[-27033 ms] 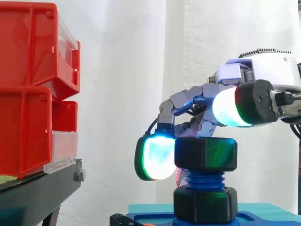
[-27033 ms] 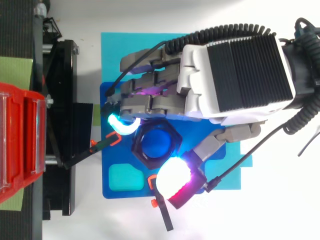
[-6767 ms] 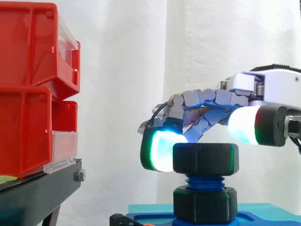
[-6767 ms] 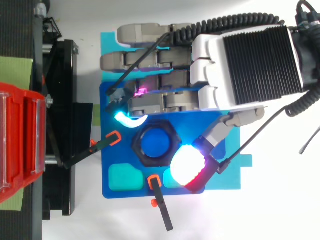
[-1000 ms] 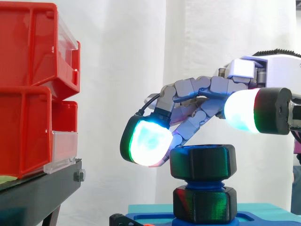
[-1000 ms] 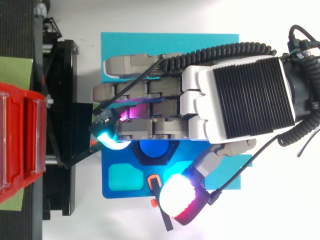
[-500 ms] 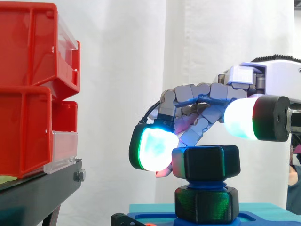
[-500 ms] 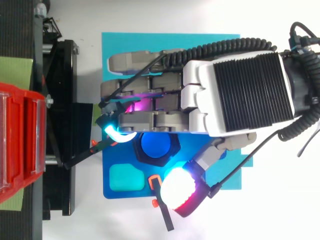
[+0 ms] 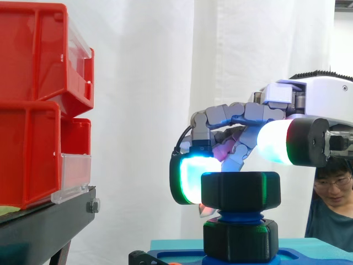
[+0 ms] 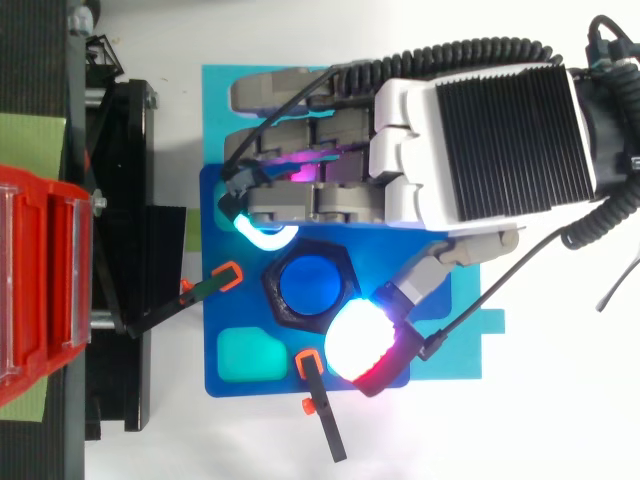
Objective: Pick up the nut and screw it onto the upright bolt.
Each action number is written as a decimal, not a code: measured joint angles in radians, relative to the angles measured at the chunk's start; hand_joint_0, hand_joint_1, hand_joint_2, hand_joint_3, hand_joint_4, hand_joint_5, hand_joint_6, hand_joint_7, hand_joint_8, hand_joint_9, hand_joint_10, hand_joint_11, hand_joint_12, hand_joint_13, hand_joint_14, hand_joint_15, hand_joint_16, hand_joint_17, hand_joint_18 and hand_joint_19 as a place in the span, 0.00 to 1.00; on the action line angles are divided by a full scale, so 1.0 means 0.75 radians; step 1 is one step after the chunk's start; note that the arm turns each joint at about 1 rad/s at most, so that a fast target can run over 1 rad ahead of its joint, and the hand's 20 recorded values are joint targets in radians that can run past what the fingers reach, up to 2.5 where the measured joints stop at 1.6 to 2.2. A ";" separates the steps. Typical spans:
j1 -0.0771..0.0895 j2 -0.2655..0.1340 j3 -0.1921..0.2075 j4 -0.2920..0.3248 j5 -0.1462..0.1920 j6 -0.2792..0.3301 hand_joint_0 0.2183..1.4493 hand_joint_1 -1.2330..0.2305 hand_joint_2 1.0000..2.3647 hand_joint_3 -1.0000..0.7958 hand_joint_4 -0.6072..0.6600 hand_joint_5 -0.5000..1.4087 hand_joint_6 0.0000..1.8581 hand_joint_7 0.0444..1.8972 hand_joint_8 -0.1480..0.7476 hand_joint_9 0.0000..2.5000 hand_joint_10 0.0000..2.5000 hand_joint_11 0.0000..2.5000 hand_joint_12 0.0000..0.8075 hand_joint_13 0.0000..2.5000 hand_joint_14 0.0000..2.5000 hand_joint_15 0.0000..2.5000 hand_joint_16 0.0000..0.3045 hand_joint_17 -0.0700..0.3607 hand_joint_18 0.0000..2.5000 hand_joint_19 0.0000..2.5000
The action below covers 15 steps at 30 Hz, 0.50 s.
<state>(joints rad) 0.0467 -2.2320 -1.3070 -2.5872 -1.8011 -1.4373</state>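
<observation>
Now we see the robot's hand (image 10: 480, 110) with its fingers curled down over a black hexagonal plastic nut (image 9: 240, 190). The nut sits just beneath the knuckles, threaded on an upright blue plastic bolt (image 10: 310, 283). One glowing cyan fingertip (image 9: 193, 179) lies against the side of the nut farthest from the wrist. The white-and-red thumb pad (image 10: 355, 345) stands higher than the nut at the opposite corner, so we judge the hand not to be clamped on the nut. Below the nut a short band of blue thread shows, then a second black nut (image 9: 240, 240) at the bolt's foot, on a blue base plate (image 10: 250, 318).

We judge the step in hand to be turning the nut down, and it looks nearly finished. To do it well, we would hold the nut level and square to the thread, twist in short arcs and press down only lightly. We would stop once it meets the lower nut rather than force it.

Beyond the fingertips, well apart, stacked red plastic bins (image 9: 33, 110) with clear front lips sit on a black stand (image 9: 49, 221); we cannot tell what they hold
</observation>
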 measured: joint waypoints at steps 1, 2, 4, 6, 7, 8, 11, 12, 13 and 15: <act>-0.002 0.000 0.000 0.000 -0.001 0.000 0.26 0.68 0.00 0.28 0.55 0.29 0.32 0.69 0.43 0.46 0.00 0.00 0.23 0.30 0.00 0.00 0.06 0.26 0.15 0.00; -0.003 0.000 0.000 0.000 -0.002 0.000 0.26 0.68 0.00 0.28 0.54 0.29 0.33 0.67 0.43 0.48 0.00 0.00 0.22 0.32 0.00 0.00 0.06 0.26 0.16 0.00; -0.006 0.000 0.000 0.001 -0.004 0.000 0.26 0.68 0.00 0.28 0.54 0.29 0.36 0.62 0.42 0.52 0.00 0.00 0.20 0.36 0.00 0.00 0.04 0.23 0.21 0.00; -0.011 0.000 0.000 0.002 -0.007 0.001 0.26 0.68 0.00 0.28 0.53 0.29 0.37 0.59 0.42 0.53 0.00 0.00 0.18 0.37 0.00 0.00 0.04 0.22 0.22 0.00; -0.013 0.000 0.000 0.003 -0.009 0.001 0.26 0.68 0.00 0.28 0.52 0.29 0.37 0.58 0.43 0.55 0.00 0.00 0.18 0.38 0.00 0.00 0.03 0.22 0.24 0.01; -0.016 0.000 0.000 0.004 -0.011 0.001 0.26 0.68 0.00 0.28 0.53 0.29 0.37 0.58 0.42 0.55 0.00 0.00 0.18 0.38 0.00 0.00 0.03 0.22 0.24 0.02; -0.022 0.000 0.000 0.006 -0.023 0.002 0.26 0.68 0.00 0.28 0.52 0.29 0.37 0.58 0.42 0.57 0.00 0.00 0.16 0.40 0.00 0.00 0.03 0.21 0.26 0.02; -0.025 0.000 0.000 0.007 -0.027 0.002 0.26 0.68 0.00 0.28 0.52 0.29 0.37 0.58 0.42 0.58 0.00 0.00 0.16 0.40 0.00 0.00 0.03 0.21 0.26 0.02; -0.028 0.000 0.000 0.007 -0.032 0.002 0.26 0.68 0.00 0.28 0.53 0.29 0.37 0.58 0.42 0.58 0.00 0.00 0.16 0.40 0.00 0.00 0.03 0.21 0.26 0.03; -0.034 0.001 0.000 0.009 -0.042 0.002 0.26 0.69 0.00 0.28 0.53 0.29 0.36 0.62 0.43 0.58 0.00 0.00 0.17 0.40 0.00 0.00 0.03 0.22 0.25 0.02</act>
<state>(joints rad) 0.0212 -2.2316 -1.3070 -2.5802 -1.8329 -1.4358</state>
